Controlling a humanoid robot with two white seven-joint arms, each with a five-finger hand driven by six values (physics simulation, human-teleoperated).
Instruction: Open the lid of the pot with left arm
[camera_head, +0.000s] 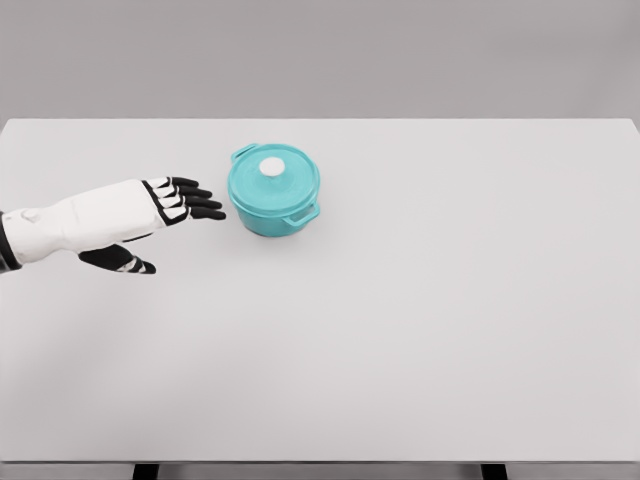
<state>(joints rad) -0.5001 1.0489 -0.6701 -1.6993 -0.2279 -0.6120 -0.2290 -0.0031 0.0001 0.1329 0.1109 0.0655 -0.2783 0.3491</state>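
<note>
The teal pot (274, 191) stands on the white table (420, 330), its lid (273, 177) on — just right of the left hand (150, 215). The hand's fingers (196, 201) are stretched wide toward it, apart from it, holding nothing.

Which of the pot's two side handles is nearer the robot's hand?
The upper-left handle is nearer the left hand; the other handle sticks out at the pot's lower right, away from it.

a white table (420, 350) before a plain grey wall (320, 55).
</note>
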